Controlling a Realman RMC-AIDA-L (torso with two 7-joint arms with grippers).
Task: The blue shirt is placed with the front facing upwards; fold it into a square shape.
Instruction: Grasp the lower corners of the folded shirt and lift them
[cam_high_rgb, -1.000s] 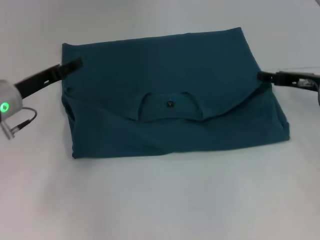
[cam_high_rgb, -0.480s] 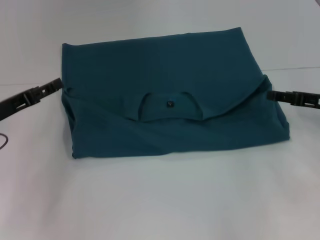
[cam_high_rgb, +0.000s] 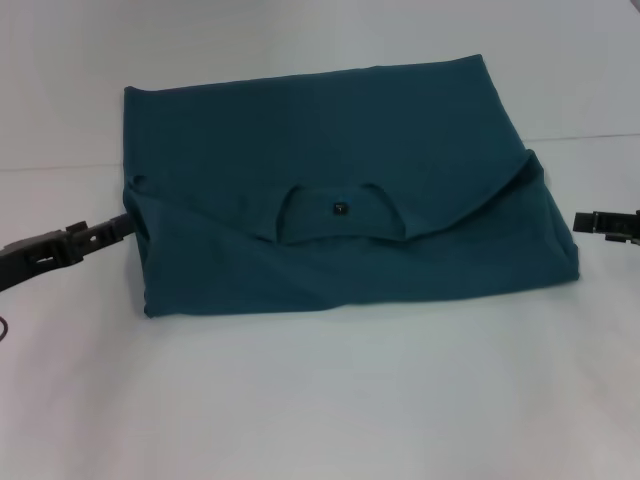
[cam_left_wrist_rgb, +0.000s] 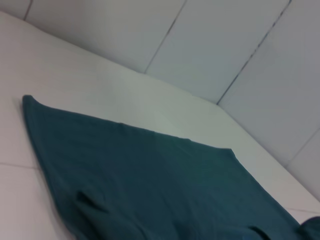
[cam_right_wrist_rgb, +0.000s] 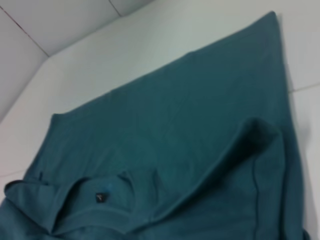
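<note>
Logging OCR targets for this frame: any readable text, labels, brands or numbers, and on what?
No readable text in any view.
Small dark label inside the collar of the blue shirt: too small to read.
The shirt's visible folded surfaces are plain, with no lettering showing.
Left gripper and right gripper: no legible markings.

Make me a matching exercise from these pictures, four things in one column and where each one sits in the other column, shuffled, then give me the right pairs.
Things:
1. blue shirt
2. left gripper
3. right gripper
4. label

Places:
A. clear of the shirt, off its edge on the robot's right
B. inside the round collar, near the middle of the fold
C. folded flat on the white table
D. tip at the shirt's edge on the robot's left

Pairs: 1-C, 2-D, 3-A, 4-B
</note>
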